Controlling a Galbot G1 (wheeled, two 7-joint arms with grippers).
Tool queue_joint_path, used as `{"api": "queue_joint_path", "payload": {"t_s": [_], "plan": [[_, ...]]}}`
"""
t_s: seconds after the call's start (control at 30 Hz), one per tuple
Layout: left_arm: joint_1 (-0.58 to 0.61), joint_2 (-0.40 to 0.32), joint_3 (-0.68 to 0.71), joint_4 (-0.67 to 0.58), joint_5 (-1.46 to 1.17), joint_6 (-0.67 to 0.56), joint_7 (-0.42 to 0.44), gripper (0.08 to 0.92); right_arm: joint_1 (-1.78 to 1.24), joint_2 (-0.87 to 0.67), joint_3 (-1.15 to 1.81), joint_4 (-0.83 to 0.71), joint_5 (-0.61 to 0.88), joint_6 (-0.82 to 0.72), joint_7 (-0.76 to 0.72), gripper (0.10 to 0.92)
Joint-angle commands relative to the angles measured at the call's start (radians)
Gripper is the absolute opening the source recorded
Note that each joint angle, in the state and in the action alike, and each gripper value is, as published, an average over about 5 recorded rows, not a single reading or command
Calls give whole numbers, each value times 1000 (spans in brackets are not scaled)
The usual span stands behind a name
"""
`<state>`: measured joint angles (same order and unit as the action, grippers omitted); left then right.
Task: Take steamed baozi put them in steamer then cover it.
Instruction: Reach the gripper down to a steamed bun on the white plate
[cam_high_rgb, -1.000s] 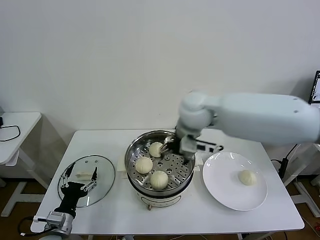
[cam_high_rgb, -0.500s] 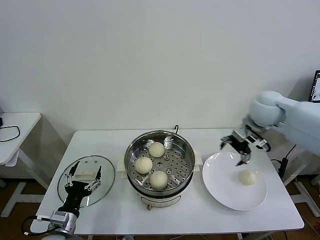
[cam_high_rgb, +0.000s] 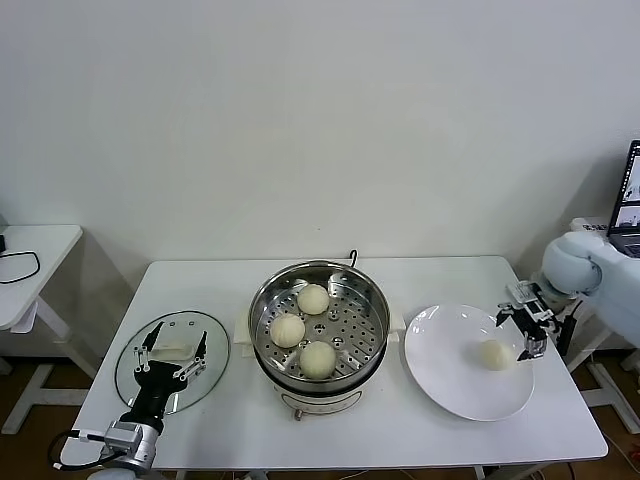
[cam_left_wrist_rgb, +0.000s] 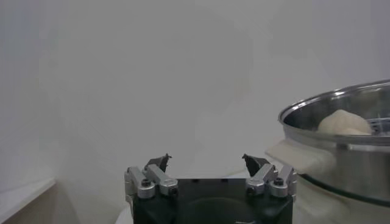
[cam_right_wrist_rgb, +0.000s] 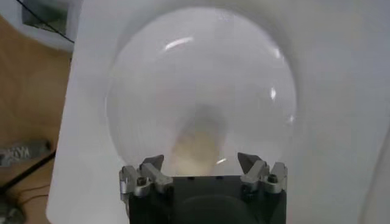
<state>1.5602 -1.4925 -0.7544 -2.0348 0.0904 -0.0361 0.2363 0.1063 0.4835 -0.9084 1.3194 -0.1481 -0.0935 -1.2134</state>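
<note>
White tabletop (cam_high_rgb: 420, 430) carries the steamer (cam_high_rgb: 320, 375) at centre, cover (cam_high_rgb: 215, 345) at its 9 o'clock, white plate (cam_high_rgb: 440, 385) at its 3 o'clock. Steamer is uncovered, perforated tray visible, three steamed baozi on it: one at 12 o'clock of the tray (cam_high_rgb: 313, 298), one at 9 o'clock (cam_high_rgb: 288, 329), one at 6 o'clock (cam_high_rgb: 318, 359); the 3 o'clock part of the tray is bare. Fourth baozi (cam_high_rgb: 495, 354) sits on the plate, toward the plate's 3 o'clock side. Right gripper (cam_high_rgb: 527, 325) hangs just beside that bun at the plate's 2 o'clock rim, jaws spread wide, released, grasping nothing; right wrist view looks down on the plate (cam_right_wrist_rgb: 146, 73) with the bun (cam_right_wrist_rgb: 195, 143) just ahead of the spread fingers (cam_right_wrist_rgb: 256, 167), not between them as far as can be told. Left gripper (cam_high_rgb: 172, 357) is held high at the tabletop's 8 o'clock edge, over the near part of the cover, fingers apart, released, nothing in it; clear of the glass. Cover lies flat, white handle (cam_high_rgb: 172, 351) at its middle. Left wrist view shows the spread fingers (cam_left_wrist_rgb: 155, 176) and the steamer wall (cam_left_wrist_rgb: 341, 152) with one bun (cam_left_wrist_rgb: 344, 123) showing over the rim.
</note>
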Motion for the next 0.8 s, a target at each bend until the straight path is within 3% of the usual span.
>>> {"api": "queue_joint_path", "payload": {"t_s": [0.03, 0.8], "plan": [[1, 0, -2, 2, 3, -1, 0, 823, -216, 44, 194, -130, -72, -22, 86, 823], [-7, 0, 3, 17, 11, -2, -2, 823, -261, 111, 236, -148, -66, -27, 102, 823]]}}
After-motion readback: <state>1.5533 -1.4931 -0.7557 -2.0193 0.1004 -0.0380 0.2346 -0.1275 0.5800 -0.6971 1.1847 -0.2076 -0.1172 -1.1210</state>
